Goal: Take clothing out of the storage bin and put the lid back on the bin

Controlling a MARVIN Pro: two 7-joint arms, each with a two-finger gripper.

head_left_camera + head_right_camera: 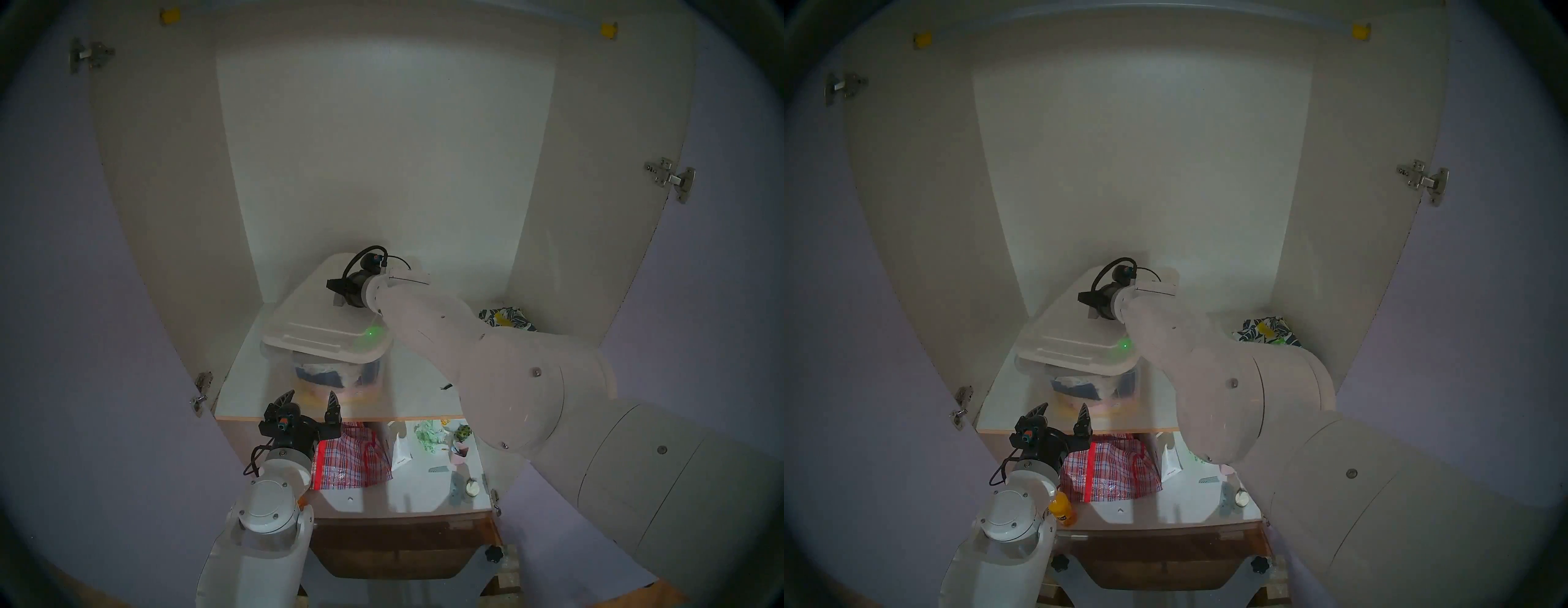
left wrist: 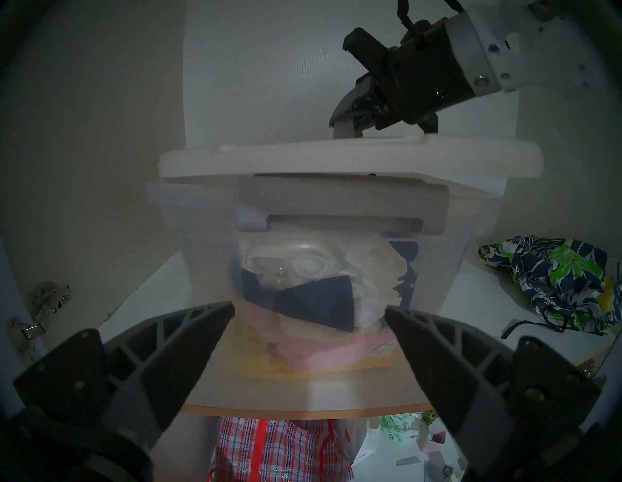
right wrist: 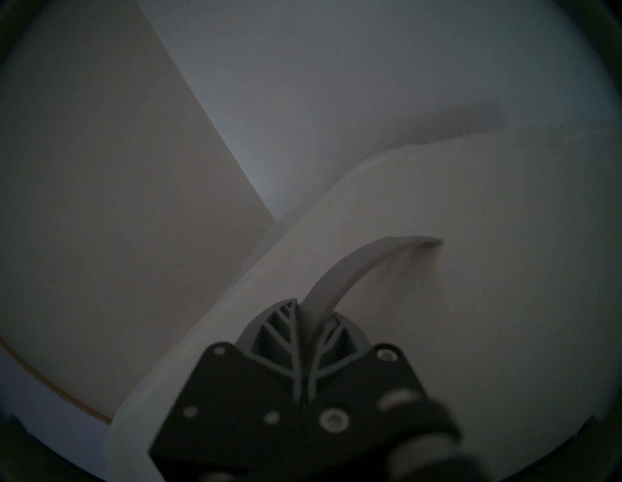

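The white lid (image 1: 314,322) lies over the clear storage bin (image 1: 339,382) on the cupboard shelf, overhanging its rim a little. I cannot tell whether it is pressed down. My right gripper (image 1: 339,297) is shut on the lid's grey strip handle (image 3: 370,255), which bows up between the fingers (image 3: 286,323). My left gripper (image 2: 309,313) is open and empty just in front of the bin's grey front handle (image 2: 336,202). The leaf-print clothing (image 2: 565,282) lies crumpled on the shelf right of the bin, also in the head view (image 1: 507,318). Folded fabrics remain inside the bin.
The shelf's front edge (image 1: 339,418) runs just behind my left gripper. On the lower shelf lie a red-and-white checked bag (image 1: 352,458), a white packet (image 1: 401,454), an orange bottle (image 1: 1062,513) and small items. Open cupboard doors and side walls flank both arms.
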